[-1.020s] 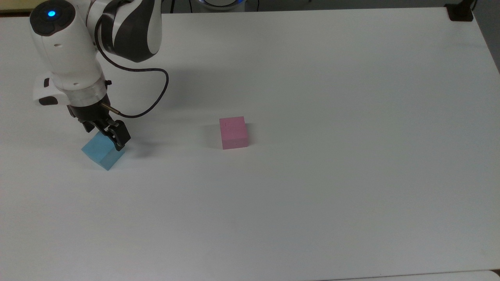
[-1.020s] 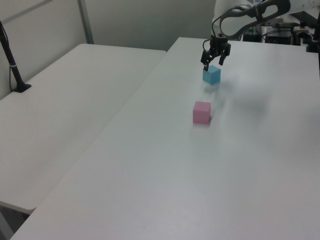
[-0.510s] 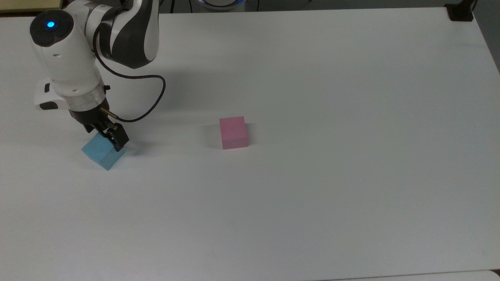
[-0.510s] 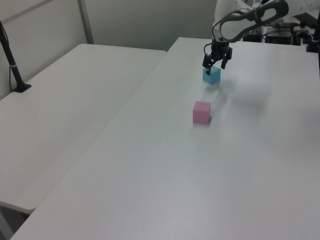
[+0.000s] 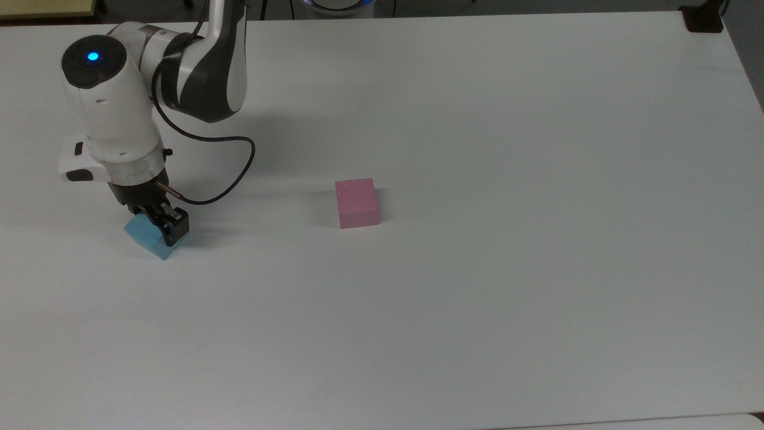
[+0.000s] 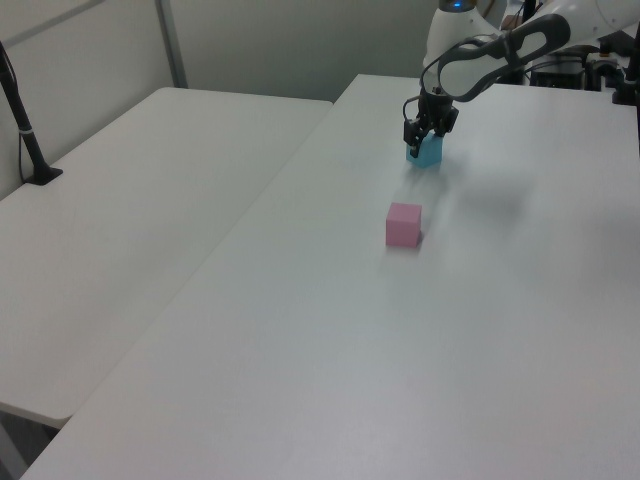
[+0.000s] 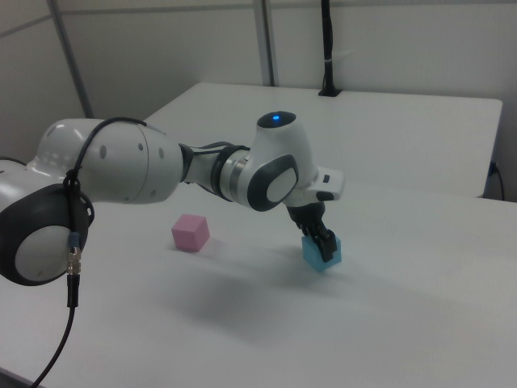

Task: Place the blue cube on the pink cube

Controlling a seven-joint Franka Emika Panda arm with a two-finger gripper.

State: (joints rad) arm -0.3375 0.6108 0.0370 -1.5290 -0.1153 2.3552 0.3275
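Note:
The blue cube [image 5: 145, 236] rests on the white table [image 5: 477, 298] at the top view's left, turned corner-on. My gripper [image 5: 156, 224] is low over it, open, one finger on each side of the cube and one dark finger [image 5: 176, 226] against its right face. The left view has the gripper [image 6: 427, 136] on the blue cube [image 6: 431, 154] at the far end, and the right view has the gripper [image 7: 320, 239] on the blue cube [image 7: 321, 258]. The pink cube [image 5: 357, 203] stands alone to the right in the top view, also the pink cube [image 6: 404, 224] and the pink cube [image 7: 191, 233].
A black cable [image 5: 242, 164] loops from the wrist toward the pink cube's side. A black mount [image 5: 703, 18] sits at the table's far right corner in the top view. A second white table [image 6: 150, 200] with a black pole [image 6: 22, 115] adjoins in the left view.
The gripper has come down from just above the blue cube until its fingers are beside the cube's faces, and the wrist has shifted slightly down the picture in the top view. Neither cube has moved.

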